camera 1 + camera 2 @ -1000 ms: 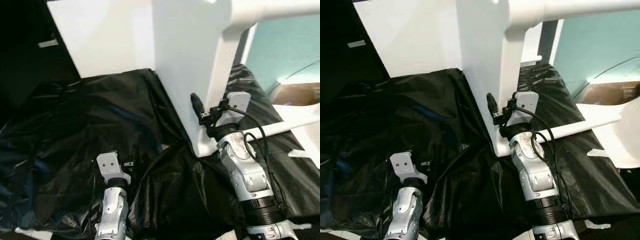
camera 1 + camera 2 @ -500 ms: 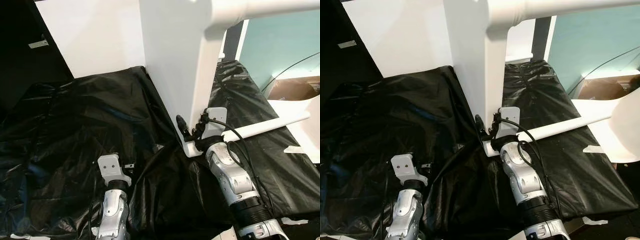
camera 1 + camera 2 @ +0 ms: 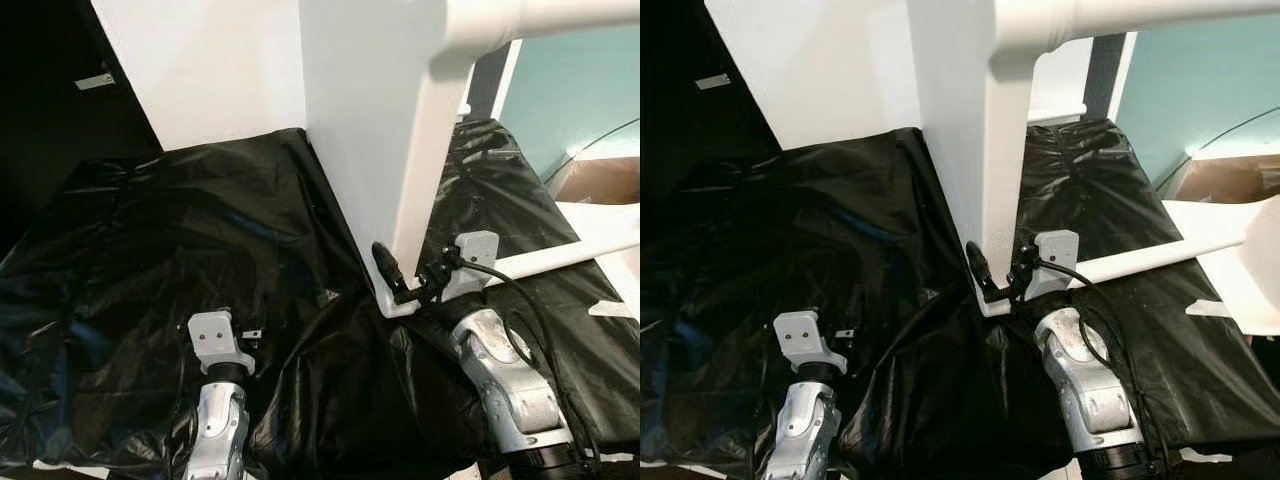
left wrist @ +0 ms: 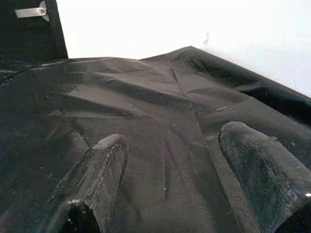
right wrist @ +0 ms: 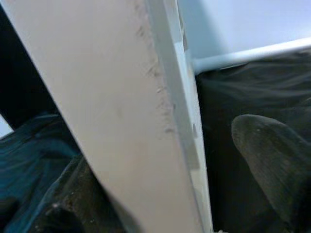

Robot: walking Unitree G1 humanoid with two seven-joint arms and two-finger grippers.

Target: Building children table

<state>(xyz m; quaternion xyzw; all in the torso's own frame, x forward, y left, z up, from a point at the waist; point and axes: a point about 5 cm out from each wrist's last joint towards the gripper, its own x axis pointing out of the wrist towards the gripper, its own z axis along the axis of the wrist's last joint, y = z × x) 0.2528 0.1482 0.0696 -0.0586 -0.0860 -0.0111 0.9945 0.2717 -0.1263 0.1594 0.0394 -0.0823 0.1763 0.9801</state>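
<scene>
white panel (image 3: 370, 120) hides one finger of right gripper (image 3: 400, 283).

A white panel (image 5: 116, 111) is seen running slantwise across the right wrist view, its broad face shaded to a dull beige and its narrow edge (image 5: 182, 121) paler. Small scuffs are visible along the line where face and edge meet. The panel is straddled by the right tool (image 5: 160, 194): one black finger (image 5: 269, 162) is seen beside the narrow edge, the other (image 5: 68, 208) is seen dimly on the broad-face side, and the jaws are held apart. Wrinkled black plastic sheeting (image 5: 243, 92) is spread beneath. A white round rod (image 5: 248, 54) is seen lying across the sheeting, meeting the panel's edge. Behind it a pale wall (image 5: 243, 19) is visible.
</scene>
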